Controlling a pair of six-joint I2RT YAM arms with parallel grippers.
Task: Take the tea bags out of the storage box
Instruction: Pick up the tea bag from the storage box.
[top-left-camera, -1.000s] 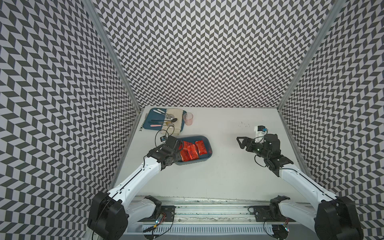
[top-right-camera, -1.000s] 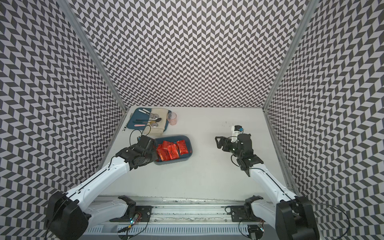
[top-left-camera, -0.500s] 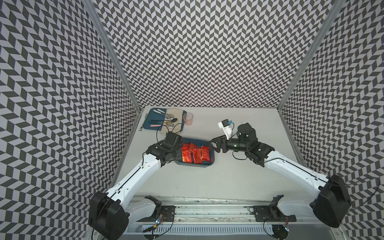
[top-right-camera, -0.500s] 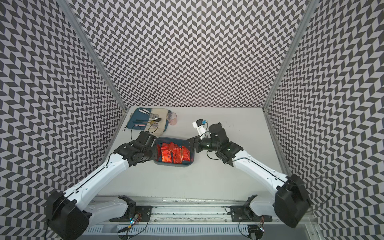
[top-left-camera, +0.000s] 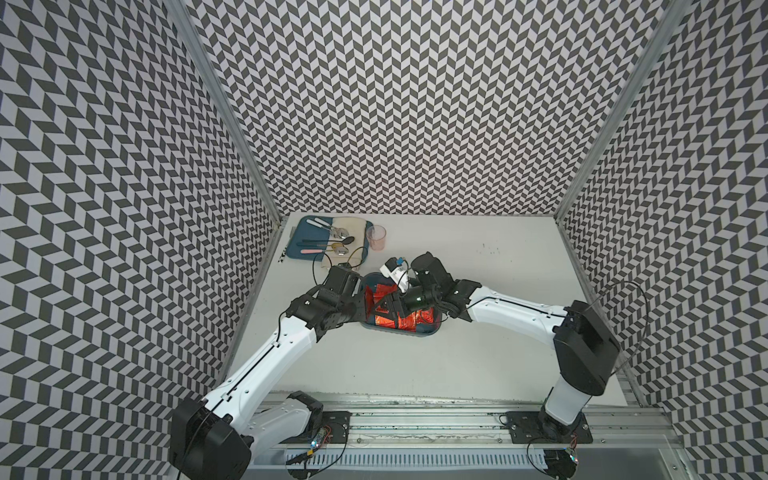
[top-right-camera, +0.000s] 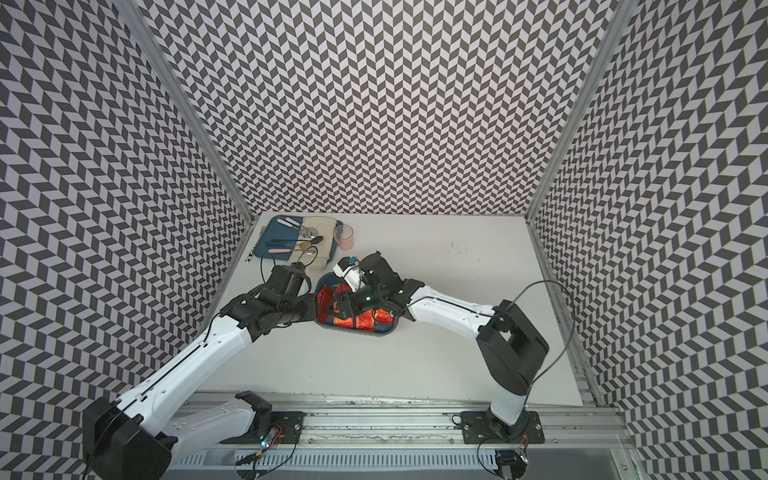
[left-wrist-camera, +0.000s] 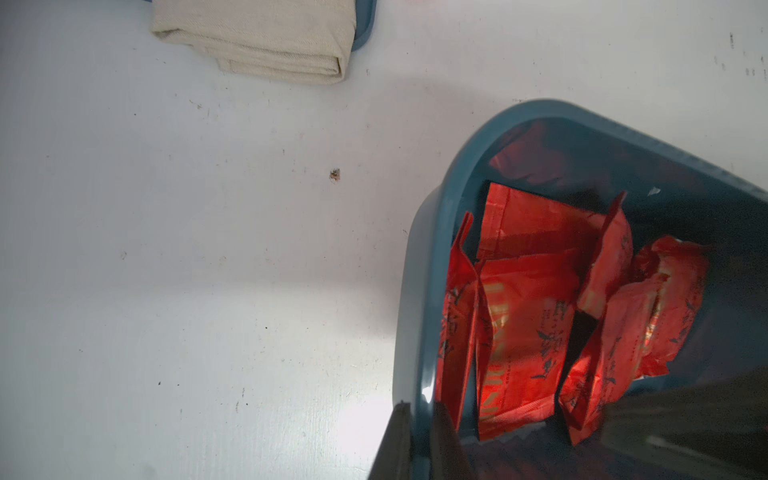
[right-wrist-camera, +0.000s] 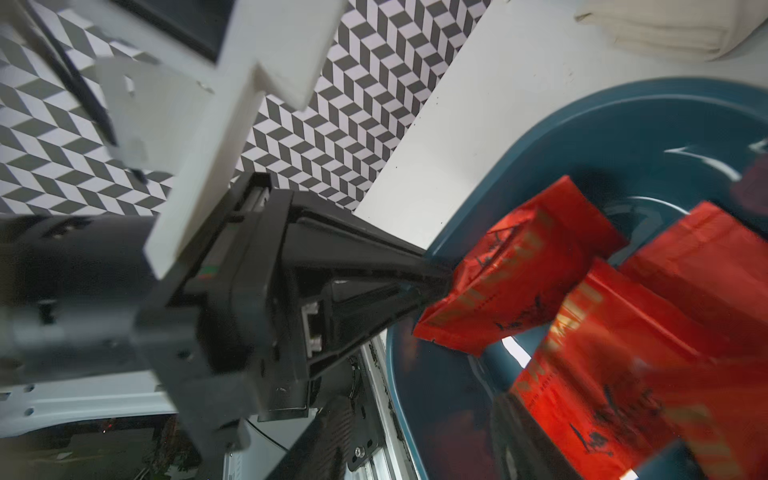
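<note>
The left gripper (left-wrist-camera: 420, 409) is clamped on the rim of the storage box (left-wrist-camera: 419, 266). At the bottom edge of the left wrist view, one dark finger sits outside the teal wall and one inside. The right wrist view shows the same grip from the opposite side. There the left gripper's two black fingers taper to a point at the box's rim, left of centre in the frame, with the corner of a sachet just beside their tips.

In both top views the right gripper (top-left-camera: 388, 305) reaches into the box from the right of the frame and hangs low over the tea bags (top-left-camera: 409, 322). Its jaws are partly open, though its own body hides them from above; they show, somewhat blurred, in the right wrist view.

All the tea bags that show lie inside the box. They form a jumble of shiny red-orange foil with dark print, several propped on edge and overlapping one another. The box stands on the white worktop (top-left-camera: 457, 365) a little left of centre in both top views, between the two arms' wrists.

Toward the upper left of the worktop, a flatter blue tray (top-left-camera: 296, 253) carries spoons (top-left-camera: 337, 244) and a folded beige cloth (top-left-camera: 353, 226). Part of the cloth lies past the tray's edge onto the worktop. A clear pink cup (top-left-camera: 377, 237) stands just beside the tray's right side.
</note>
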